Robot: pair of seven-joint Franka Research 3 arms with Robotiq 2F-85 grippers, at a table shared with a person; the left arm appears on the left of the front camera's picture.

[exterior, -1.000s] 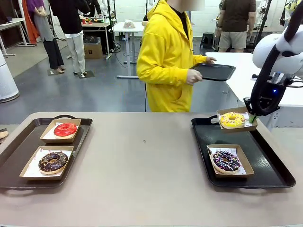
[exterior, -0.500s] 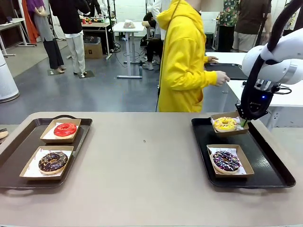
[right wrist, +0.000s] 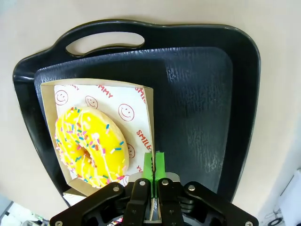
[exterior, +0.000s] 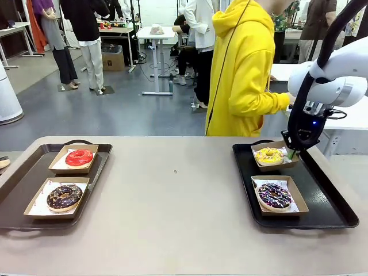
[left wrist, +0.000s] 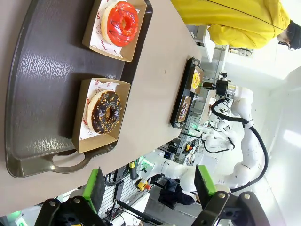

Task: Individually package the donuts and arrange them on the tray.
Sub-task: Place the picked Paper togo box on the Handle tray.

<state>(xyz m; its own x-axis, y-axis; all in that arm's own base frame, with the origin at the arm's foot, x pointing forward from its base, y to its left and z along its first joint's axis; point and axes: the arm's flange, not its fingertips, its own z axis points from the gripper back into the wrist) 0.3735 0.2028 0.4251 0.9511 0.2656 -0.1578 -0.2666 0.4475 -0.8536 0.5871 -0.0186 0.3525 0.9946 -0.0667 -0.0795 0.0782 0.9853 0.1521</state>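
My right gripper (exterior: 292, 153) is shut on the right edge of a paper-lined cardboard box (right wrist: 146, 117) that carries the yellow-iced sprinkled donut (exterior: 269, 155) (right wrist: 91, 148). The box sits low over the far end of the black right tray (exterior: 328, 195) (right wrist: 202, 94); I cannot tell whether it rests on it. Nearer on that tray, the dark-iced sprinkled donut (exterior: 274, 195) lies in its own box. On the left tray (exterior: 17, 190) (left wrist: 37, 94) lie the boxed red-iced donut (exterior: 79, 157) (left wrist: 121, 23) and chocolate-iced donut (exterior: 64, 196) (left wrist: 104, 112). My left gripper (left wrist: 149, 188) hangs open above that tray's near end.
A person in a yellow hoodie (exterior: 247, 75) stands at the table's far side, just behind the right tray. The bare beige tabletop (exterior: 172, 195) stretches between the two trays. Other people and tables are farther back in the room.
My right gripper has carried the yellow donut's box leftward and down over the tray's far end. The person in yellow has stepped to the right.
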